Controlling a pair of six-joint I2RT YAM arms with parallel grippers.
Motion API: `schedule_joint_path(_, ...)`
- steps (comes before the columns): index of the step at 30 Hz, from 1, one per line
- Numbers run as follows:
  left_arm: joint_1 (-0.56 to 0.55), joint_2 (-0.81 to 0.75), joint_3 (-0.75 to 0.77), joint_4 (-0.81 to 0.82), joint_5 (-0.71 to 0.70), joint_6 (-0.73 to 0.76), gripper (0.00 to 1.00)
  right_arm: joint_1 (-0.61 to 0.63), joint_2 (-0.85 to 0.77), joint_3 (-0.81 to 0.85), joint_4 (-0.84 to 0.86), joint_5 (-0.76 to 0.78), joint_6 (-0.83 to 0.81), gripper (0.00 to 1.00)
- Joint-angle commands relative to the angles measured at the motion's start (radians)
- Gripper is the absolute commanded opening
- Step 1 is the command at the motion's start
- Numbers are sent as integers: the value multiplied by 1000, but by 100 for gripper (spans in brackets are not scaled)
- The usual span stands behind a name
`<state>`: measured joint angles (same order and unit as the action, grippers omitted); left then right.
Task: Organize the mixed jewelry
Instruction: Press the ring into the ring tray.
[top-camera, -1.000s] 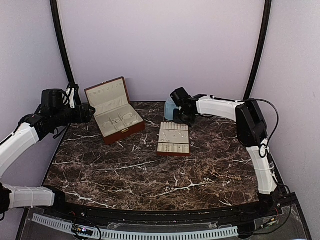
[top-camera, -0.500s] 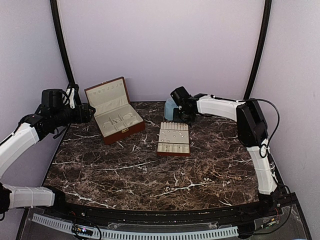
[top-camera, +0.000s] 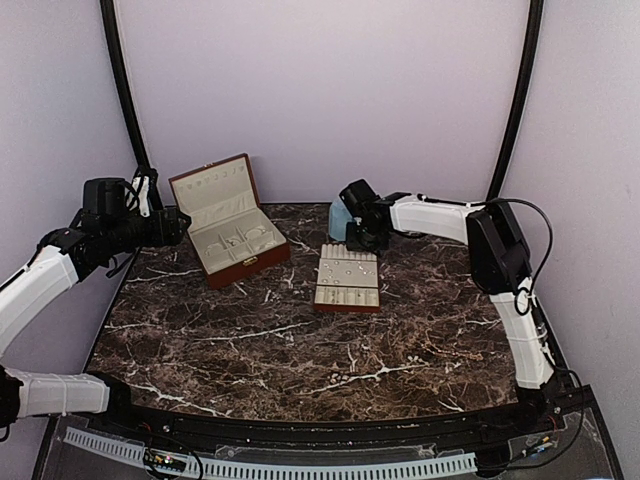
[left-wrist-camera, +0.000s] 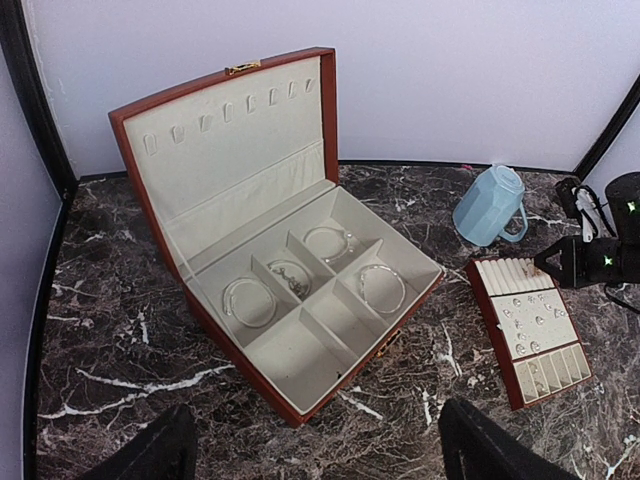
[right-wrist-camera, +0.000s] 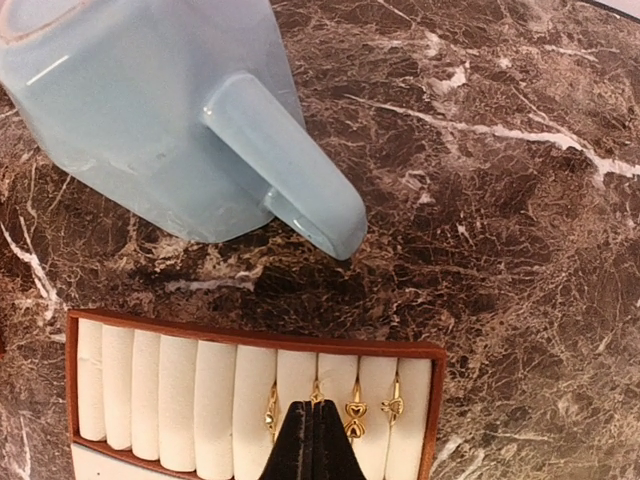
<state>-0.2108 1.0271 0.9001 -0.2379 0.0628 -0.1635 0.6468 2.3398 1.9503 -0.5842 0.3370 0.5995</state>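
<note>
The mixed jewelry shows as gold rings (right-wrist-camera: 355, 416) standing in the slots of the cream tray (right-wrist-camera: 160, 390), with small pale pieces (left-wrist-camera: 528, 316) on the tray's flat part. Thin bracelets (left-wrist-camera: 248, 301) lie in compartments of the open reddish-brown box (left-wrist-camera: 300, 360). My right gripper (right-wrist-camera: 315, 408) is shut over the ring rows, its tips touching one gold ring (right-wrist-camera: 318, 393). Whether they pinch that ring I cannot tell. My left gripper (left-wrist-camera: 320, 458) hangs open in front of the box, with nothing between its fingers (left-wrist-camera: 150, 455).
A pale blue mug (right-wrist-camera: 150, 110) stands upright just behind the tray (top-camera: 347, 290), its handle toward the tray. The box (top-camera: 230, 240) stands at the back left of the marble table (top-camera: 300, 350). Black frame posts (top-camera: 125, 90) rise at the back corners.
The right gripper's jaws have closed over the ring rows, and the arm has edged slightly left. The left arm has not moved.
</note>
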Motion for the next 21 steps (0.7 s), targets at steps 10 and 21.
schedule_joint_path(10,6,-12,-13,-17,6,11,86,-10,42,20,11,-2,2,0)
schedule_joint_path(21,7,-10,-13,-17,11,11,86,-13,67,-1,20,-21,8,0)
